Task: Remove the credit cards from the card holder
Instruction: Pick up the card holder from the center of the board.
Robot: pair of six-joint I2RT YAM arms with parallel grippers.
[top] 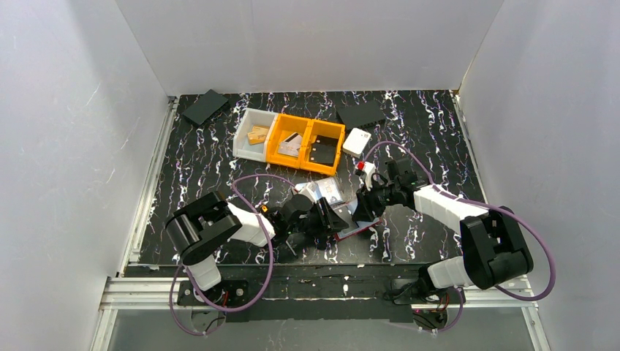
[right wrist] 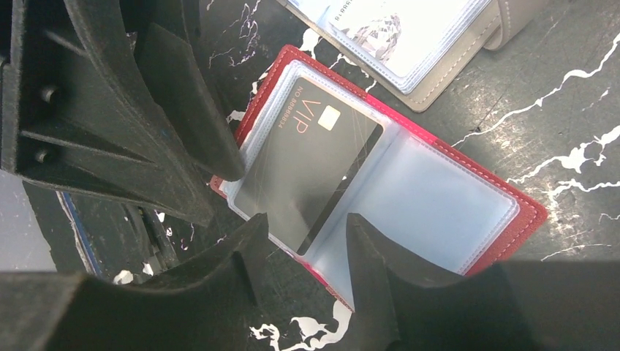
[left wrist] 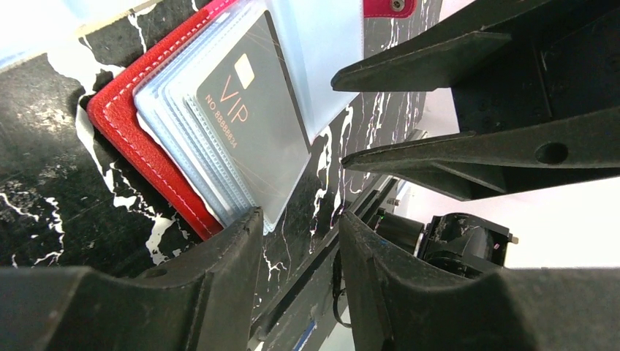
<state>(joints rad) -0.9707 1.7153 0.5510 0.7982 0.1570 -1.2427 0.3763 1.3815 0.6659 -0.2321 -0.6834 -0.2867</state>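
Card holder, red, open flat at 5 o'clock of table centre; black VIP credit card in its clear sleeve. Your left gripper at its 9 o'clock, right gripper at 1 o'clock: both sets of jaws apart, empty.

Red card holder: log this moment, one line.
red card holder: open | VIP card: sleeved | left gripper: open, at holder edge | right gripper: open, over card

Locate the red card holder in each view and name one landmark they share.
Top external: red card holder low centre, only a red edge showing.
Left wrist: upper left, slanted.
Right wrist: centre, lying open.
Shared landmark: the black VIP card inside it, in both wrist views; not discernible from above.
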